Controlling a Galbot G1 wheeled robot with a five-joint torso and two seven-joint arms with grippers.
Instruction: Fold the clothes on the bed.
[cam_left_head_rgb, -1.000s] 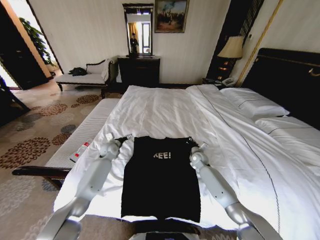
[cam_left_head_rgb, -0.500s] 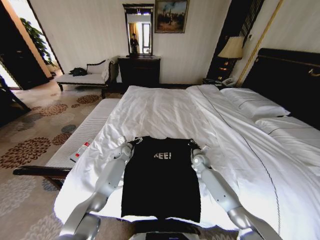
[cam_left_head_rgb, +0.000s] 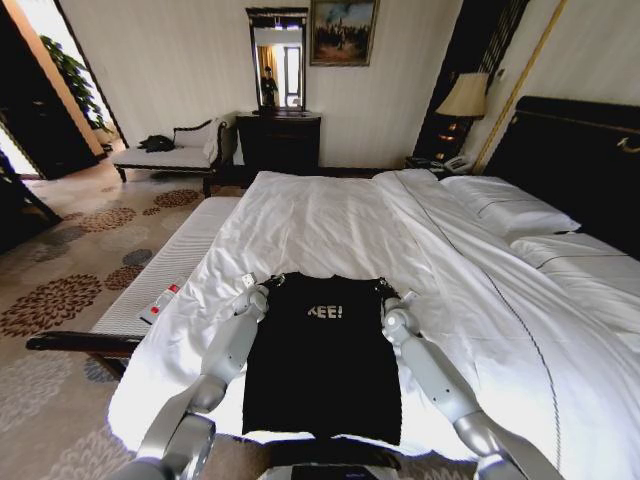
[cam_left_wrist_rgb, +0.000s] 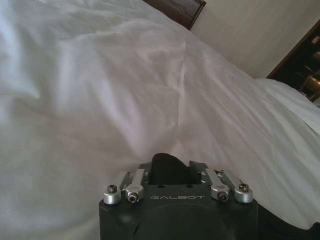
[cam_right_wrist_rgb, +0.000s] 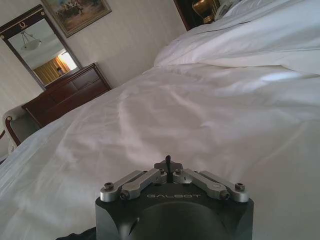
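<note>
We have the black T-shirt (cam_left_head_rgb: 322, 355) lying flat on the near part of the bed (cam_left_head_rgb: 330, 225), hem toward us, collar away. Our left gripper (cam_left_head_rgb: 268, 283) sits at the far left corner of the shirt, with dark cloth between its half-open, closing fingers. Our right gripper (cam_left_head_rgb: 388, 292) sits at the far right corner, pinched tight on a sliver of fabric. We judge only the right top corner taken; next, finish closing the left gripper, then lift together and fold toward the hem.

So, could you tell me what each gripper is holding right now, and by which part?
Only the right gripper holds the black T-shirt, at its far right corner; the left gripper is still closing on the far left one.
</note>
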